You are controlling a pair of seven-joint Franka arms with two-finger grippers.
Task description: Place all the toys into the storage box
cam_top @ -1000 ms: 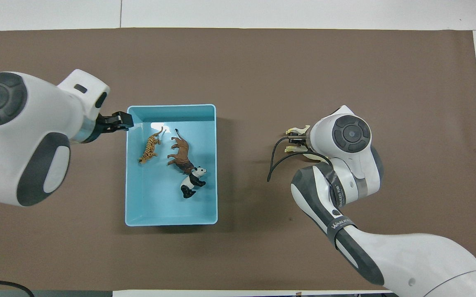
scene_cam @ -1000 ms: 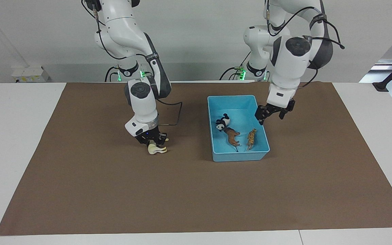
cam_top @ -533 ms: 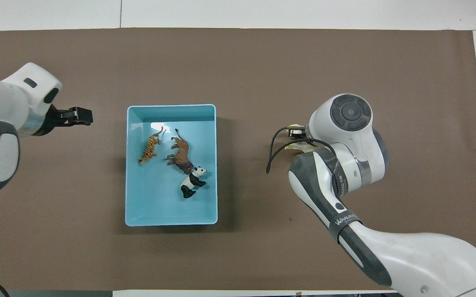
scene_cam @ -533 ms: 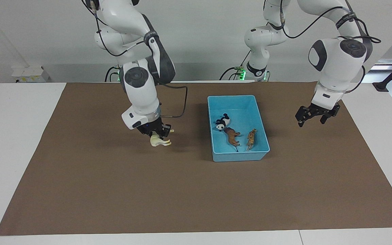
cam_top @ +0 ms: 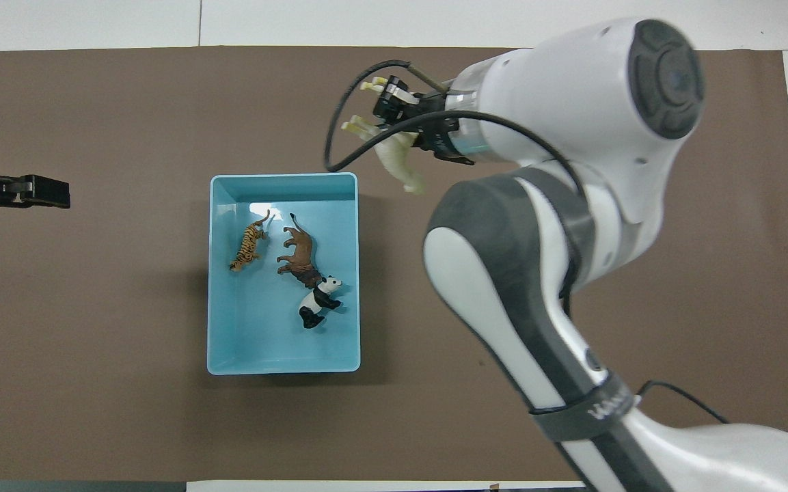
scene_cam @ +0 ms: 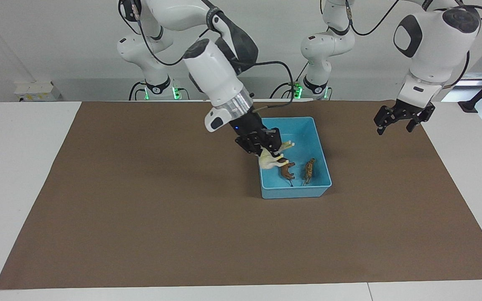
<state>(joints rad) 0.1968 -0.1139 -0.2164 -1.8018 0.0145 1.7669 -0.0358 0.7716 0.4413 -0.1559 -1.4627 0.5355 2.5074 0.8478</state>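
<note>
R claw (scene_cam: pixel 266 144): clamped on horse (scene_cam: pixel 271 159), up over box (scene_cam: pixel 322 152) edge.
L claw (scene_cam: pixel 404 119): open, over mat (scene_cam: pixel 140 200).
In box: tiger (scene_cam: pixel 308 169), lion (scene_cam: pixel 286 168), panda (cam_top: pixel 318 301).

The light blue storage box (cam_top: pixel 283 365) sits on the brown mat with three toys lying in it: an orange striped tiger (cam_top: pixel 247 245), a brown lion (cam_top: pixel 300 256) beside it, and a black-and-white panda (cam_top: pixel 318 301) touching the lion's head. The cream-white horse (scene_cam: pixel 271 158) hangs in the air, tilted, legs splayed.
</note>
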